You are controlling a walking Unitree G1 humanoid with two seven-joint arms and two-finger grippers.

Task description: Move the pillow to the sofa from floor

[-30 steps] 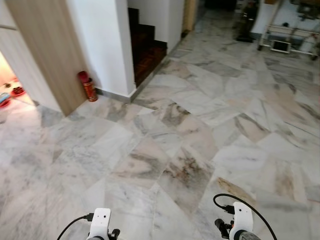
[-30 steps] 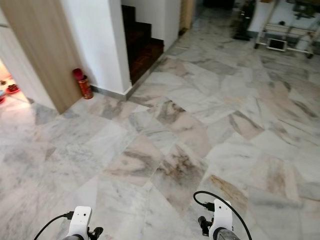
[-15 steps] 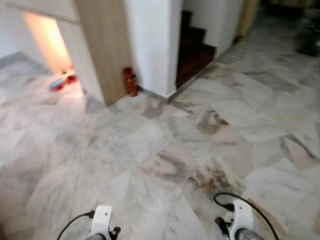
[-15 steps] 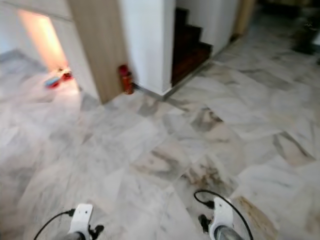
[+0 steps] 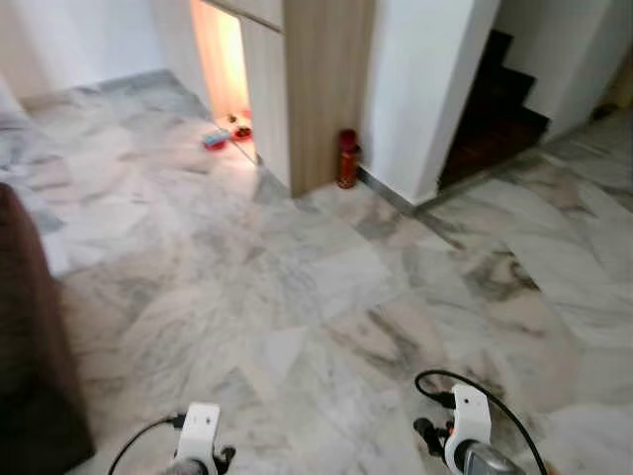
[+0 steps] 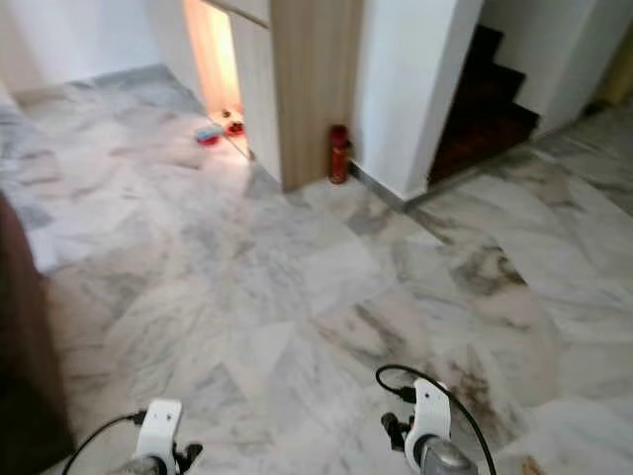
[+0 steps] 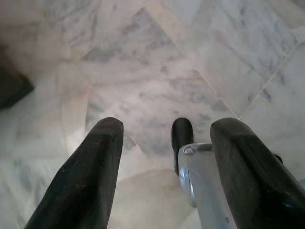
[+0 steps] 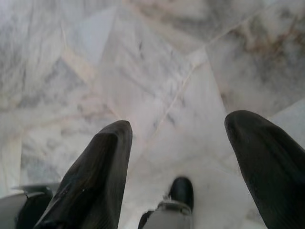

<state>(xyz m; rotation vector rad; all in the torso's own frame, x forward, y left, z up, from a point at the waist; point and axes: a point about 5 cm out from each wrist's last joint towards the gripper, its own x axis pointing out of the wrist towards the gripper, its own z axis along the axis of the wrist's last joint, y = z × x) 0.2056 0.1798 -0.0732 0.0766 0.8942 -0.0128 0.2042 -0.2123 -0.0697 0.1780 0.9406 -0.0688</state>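
Pillow not sighted. Left gripper (image 7: 164,176) and right gripper (image 8: 178,167) both spread, empty. Dark sofa (image 5: 30,346) at nine o'clock (close); turning could clip it or miss the pillow.

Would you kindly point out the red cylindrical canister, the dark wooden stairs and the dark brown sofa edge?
Red cylindrical canister (image 5: 346,159): left eye view, mid-body.
Dark wooden stairs (image 5: 492,117): left eye view, lower steps.
Dark brown sofa edge (image 5: 28,356): left eye view, side panel.
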